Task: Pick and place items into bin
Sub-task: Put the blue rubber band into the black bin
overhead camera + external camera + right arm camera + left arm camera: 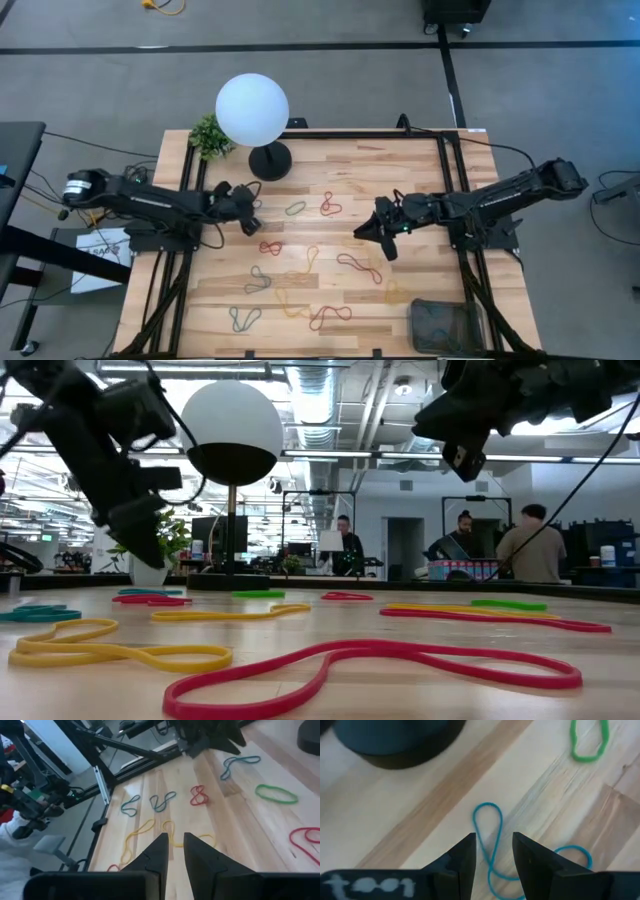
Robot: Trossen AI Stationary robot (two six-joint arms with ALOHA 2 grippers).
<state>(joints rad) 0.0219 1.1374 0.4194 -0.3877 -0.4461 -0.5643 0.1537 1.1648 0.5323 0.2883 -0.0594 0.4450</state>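
red band nearest, left gripper spread above blue band, right gripper's state unclear

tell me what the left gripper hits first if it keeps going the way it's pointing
Probably the blue rubber band: the left gripper has open fingers straddling that loop on the wooden table. Its height above the wood is unclear.

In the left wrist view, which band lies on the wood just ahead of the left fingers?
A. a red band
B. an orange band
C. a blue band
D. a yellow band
C: a blue band, twisted into a figure-eight, lies on the wood in line with the gap of the left fingers, which hold nothing; the only other band in that view is a green one, farther off.
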